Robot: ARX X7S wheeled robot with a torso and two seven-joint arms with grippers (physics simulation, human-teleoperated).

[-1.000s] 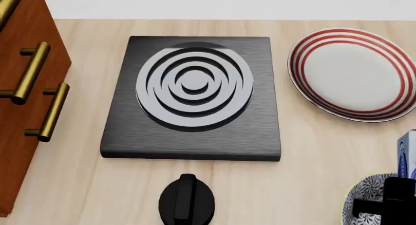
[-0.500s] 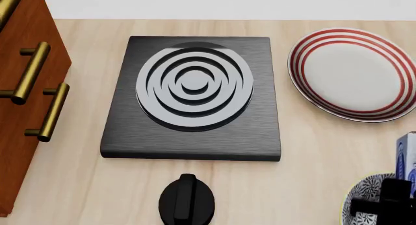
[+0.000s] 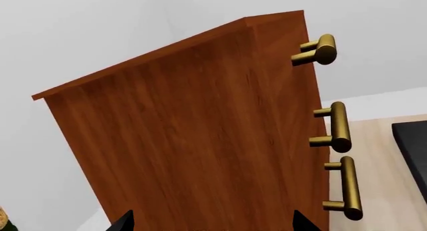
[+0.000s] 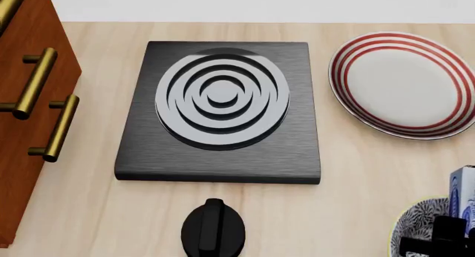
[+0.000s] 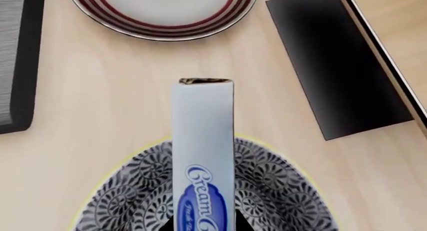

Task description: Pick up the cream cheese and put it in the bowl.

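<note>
The cream cheese is a light blue-grey box with a dark blue oval label. My right gripper is shut on it and holds it over the bowl, a deep blue-and-white patterned bowl with a yellowish rim. In the head view the box stands at the right edge above the bowl, with the right gripper just below it. My left gripper is open and empty, facing the side of a wooden cabinet.
A black stove plate with silver rings lies mid-table. A white plate with red rings sits at back right. A black knob is at the front. The cabinet with brass handles stands left. A dark flat panel lies beside the bowl.
The cream cheese and my right gripper have sunk a little lower over the bowl. The left arm has not moved.
</note>
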